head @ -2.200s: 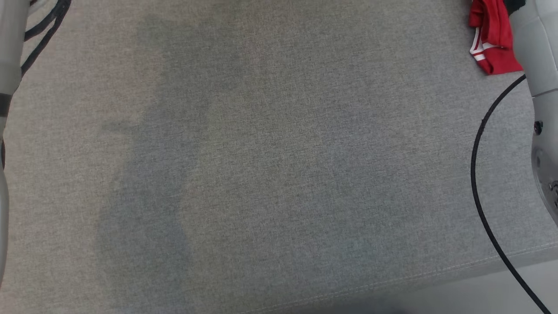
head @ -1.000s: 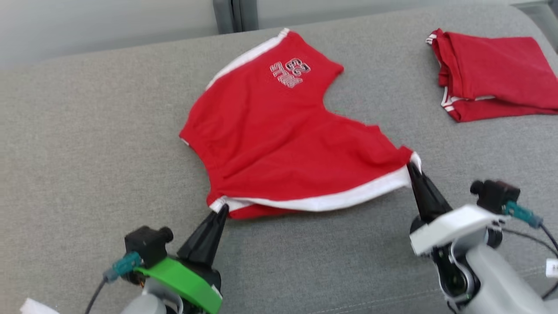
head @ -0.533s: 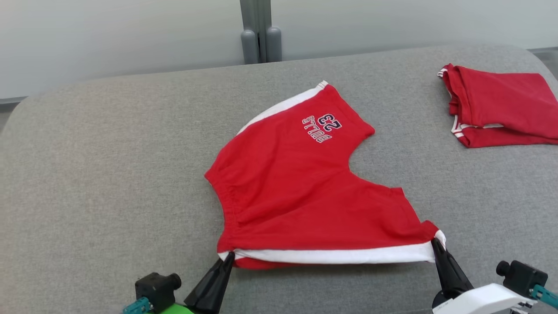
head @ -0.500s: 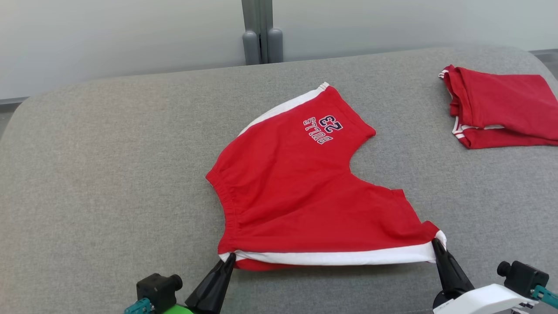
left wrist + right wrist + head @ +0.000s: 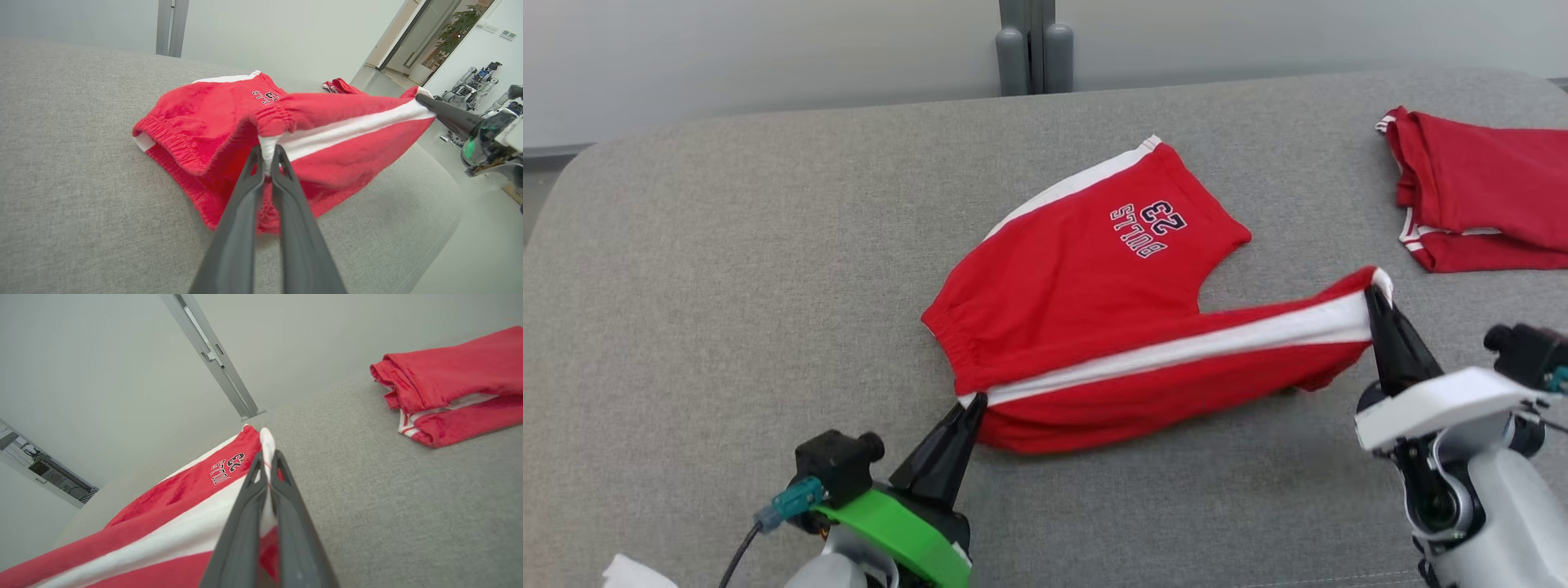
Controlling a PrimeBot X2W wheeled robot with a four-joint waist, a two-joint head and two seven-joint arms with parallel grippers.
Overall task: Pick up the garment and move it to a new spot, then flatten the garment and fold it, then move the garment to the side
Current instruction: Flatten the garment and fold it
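Head view: I see the shorts [image 5: 1094, 286] mid-cushion [image 5: 727, 245], the far leg lying flat and the near side lifted. My left gripper [image 5: 976, 402] is clamped on the waistband corner and my right gripper [image 5: 1374, 296] on the hem corner, with the white stripe [image 5: 1192, 347] taut between them. A folded garment [image 5: 1478, 188] lies well apart, far right.

Left wrist view: the fingers pinch white fabric at the elastic waist.

Right wrist view: the fingers are closed on the hem's white tip.
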